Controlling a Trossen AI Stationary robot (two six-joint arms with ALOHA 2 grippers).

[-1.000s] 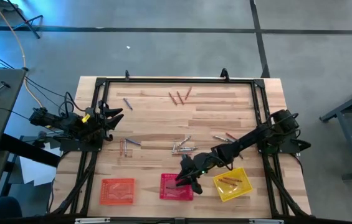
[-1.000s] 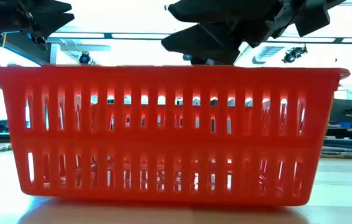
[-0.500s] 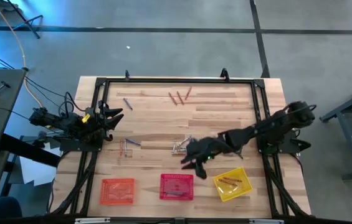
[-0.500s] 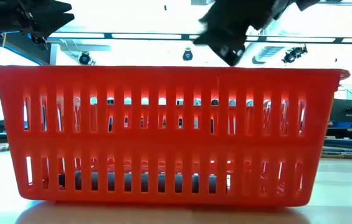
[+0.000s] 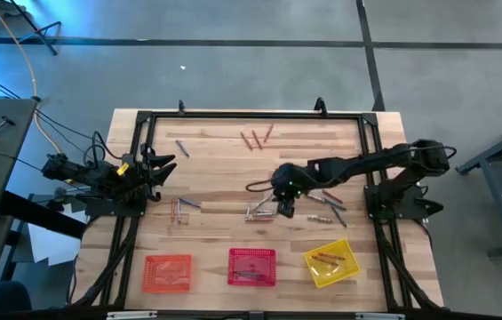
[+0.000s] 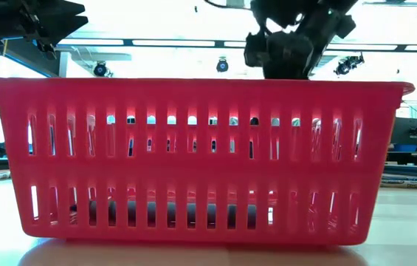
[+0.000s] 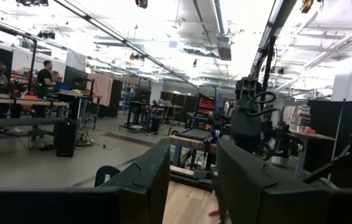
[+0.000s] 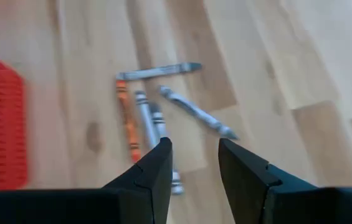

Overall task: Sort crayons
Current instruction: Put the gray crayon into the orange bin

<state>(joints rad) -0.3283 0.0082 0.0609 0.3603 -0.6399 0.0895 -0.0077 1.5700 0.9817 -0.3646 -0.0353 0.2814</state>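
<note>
Wooden bench point(image 5: 233, 178) from above: the right pincer point(image 5: 284, 206) hovers released over the middle cluster of crayons point(image 5: 259, 211); the left pincer point(image 5: 163, 165) waits at the left edge, parted and empty. Its wrist view shows grey crayons point(image 8: 144, 115) lying flat: light, stiff, likely brittle, best pinched mid-length.

Pale wood-plank table point(image 5: 224, 178) (smooth, faint sheen), glossy red plastic mesh basket point(image 6: 193, 159), paper-wrapped crayons point(image 8: 157, 109)
</note>
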